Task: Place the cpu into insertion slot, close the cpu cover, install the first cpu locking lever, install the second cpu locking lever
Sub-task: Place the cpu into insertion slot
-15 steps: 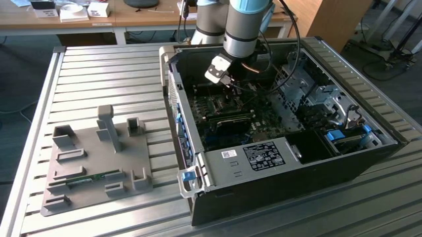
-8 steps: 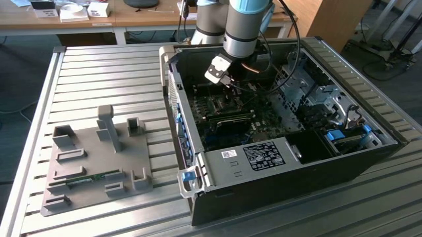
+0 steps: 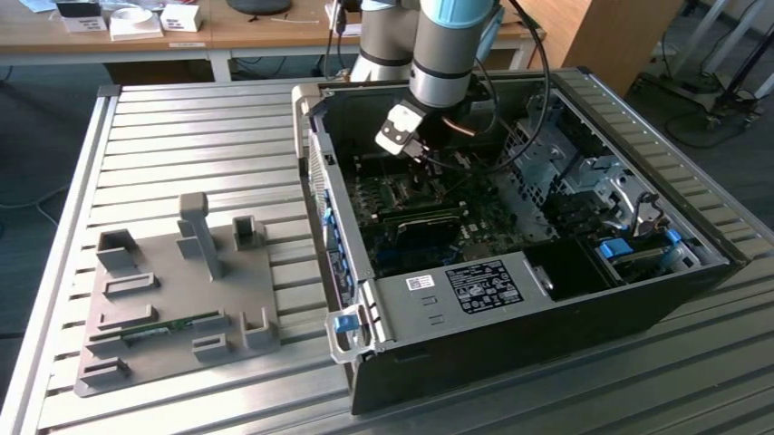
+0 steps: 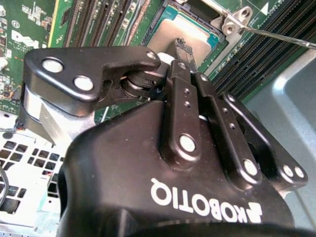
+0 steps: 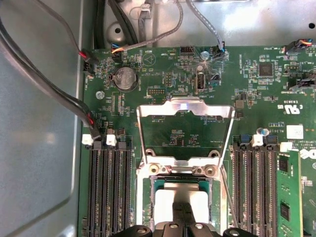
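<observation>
- The cpu (image 5: 180,195), a flat square chip with a dull silver-grey top, lies in the dark-framed square insertion slot (image 4: 159,17).
- Your tool (image 5: 182,217) is closed and empty, its tips directly over the cpu.
- The silvery hinged cpu cover (image 5: 185,104) stands open just beyond the tips.

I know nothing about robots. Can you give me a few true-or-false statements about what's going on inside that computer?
1. The cpu cover is closed over the chip. False: it stands open.
2. The cpu lies in the insertion slot. True.
3. The gripper has its jaws spread wide. False: they are shut together, over the cpu.
4. The grey tray lies outside the computer case. True.
</observation>
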Controlling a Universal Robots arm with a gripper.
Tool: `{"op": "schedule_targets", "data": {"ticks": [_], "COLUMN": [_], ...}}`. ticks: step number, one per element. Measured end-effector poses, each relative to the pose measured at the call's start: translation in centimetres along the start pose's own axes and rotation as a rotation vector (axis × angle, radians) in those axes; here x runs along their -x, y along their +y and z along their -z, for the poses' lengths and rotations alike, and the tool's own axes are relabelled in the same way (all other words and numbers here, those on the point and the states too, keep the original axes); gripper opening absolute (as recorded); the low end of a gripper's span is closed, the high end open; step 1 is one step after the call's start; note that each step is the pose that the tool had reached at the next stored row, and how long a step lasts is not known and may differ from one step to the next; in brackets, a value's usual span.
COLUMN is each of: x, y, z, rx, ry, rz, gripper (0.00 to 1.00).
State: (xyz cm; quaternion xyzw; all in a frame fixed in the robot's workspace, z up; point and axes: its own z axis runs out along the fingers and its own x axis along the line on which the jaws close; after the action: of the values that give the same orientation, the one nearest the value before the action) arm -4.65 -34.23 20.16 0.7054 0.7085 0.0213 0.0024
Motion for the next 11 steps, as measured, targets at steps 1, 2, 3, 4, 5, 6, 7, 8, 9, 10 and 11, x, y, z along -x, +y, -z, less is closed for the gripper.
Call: {"op": "schedule_targets", "data": {"ticks": [1,2,3,4,5,6,7,8,9,10,11], "x": [0.0,0.0,0.0,0.0,0.0,-0.01,0.0,0.01,0.01,0.01,0.01], "y": [0.0,0.0,0.0,0.0,0.0,0.0,0.0,-0.01,-0.01,-0.01,-0.01], "z": [0.0,0.0,-0.01,-0.02,-0.04,-0.09,-0.14,-0.16,-0.17,-0.16,-0.17], "rx": [-0.0001,-0.0001,0.0,0.0001,0.0001,0.0003,0.0001,-0.0002,-0.0002,-0.0002,-0.0002], "ry": [-0.0001,-0.0001,0.0001,0.0001,0.0002,0.0005,0.0003,-0.0001,-0.0002,-0.0003,-0.0002], "rz": [0.0,0.0,0.0,0.0,0.0,0.0,0.0,0.0,0.0,0.0,0.0], "gripper": [0.11,0.11,0.11,0.11,0.11,0.11,0.11,0.11,0.11,0.11,0.11]}}
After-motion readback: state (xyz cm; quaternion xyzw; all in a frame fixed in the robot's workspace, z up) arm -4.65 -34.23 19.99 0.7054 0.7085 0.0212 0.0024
